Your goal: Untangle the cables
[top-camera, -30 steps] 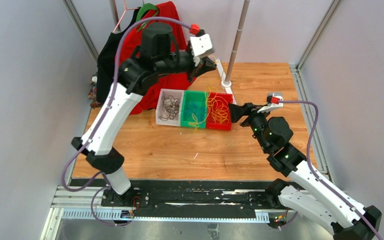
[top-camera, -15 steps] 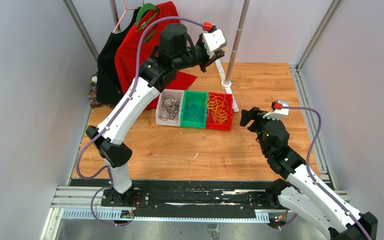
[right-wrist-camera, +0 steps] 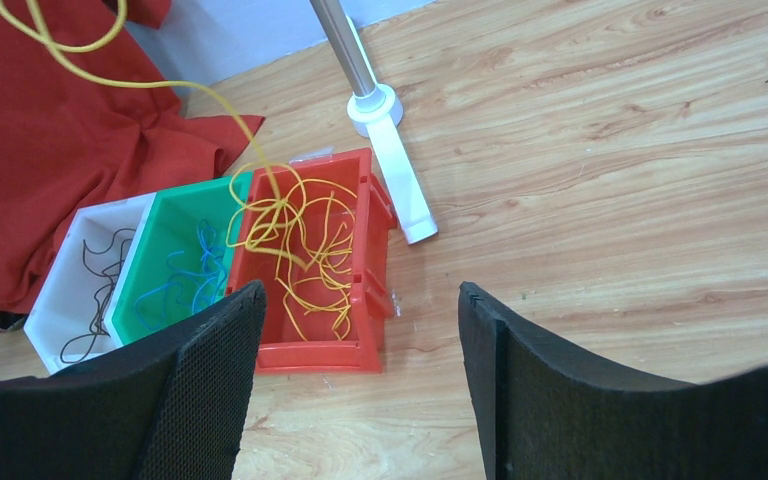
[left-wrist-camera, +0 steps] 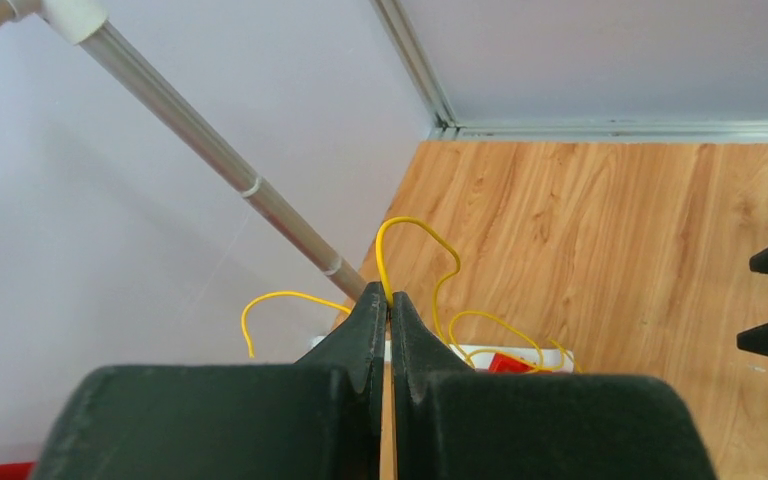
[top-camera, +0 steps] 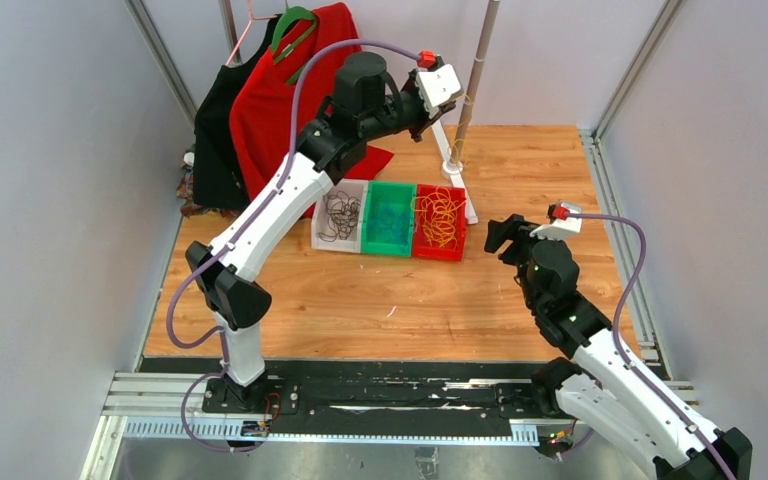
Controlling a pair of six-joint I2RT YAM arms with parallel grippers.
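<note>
The yellow cable [right-wrist-camera: 175, 85] was strung out of the red bin [right-wrist-camera: 360, 357]: one long strand ran from the tangle inside, slanting up and away over the bin's far left corner, straight to the left gripper [left-wrist-camera: 390, 300]. That claw was pinched hard on it, fingers pressed together with the yellow wire looping out past the tips. It sat high above and behind the red bin, close to the pole [right-wrist-camera: 345, 45] that stands just behind the bin.

The yellow bundle [right-wrist-camera: 300, 250] lay heaped in the red bin, and the strand's lower end looked caught in it. The blue cables [right-wrist-camera: 185, 280] sat in the green bin [right-wrist-camera: 175, 215] touching the red bin's left side. The dark cables [right-wrist-camera: 95, 290] sat in the white bin [right-wrist-camera: 90, 215], one further left.

The right gripper [right-wrist-camera: 360, 290] hung off the red bin's right side, jaws wide apart, holding nothing and looking down on the heap.

So the strand's long axis ran from bin to left claw, and the free right claw was the nearer one to the tangle. My read is that it would need to take the strand low or pin the heap; otherwise the left arm's pull might lift the whole bundle.
</note>
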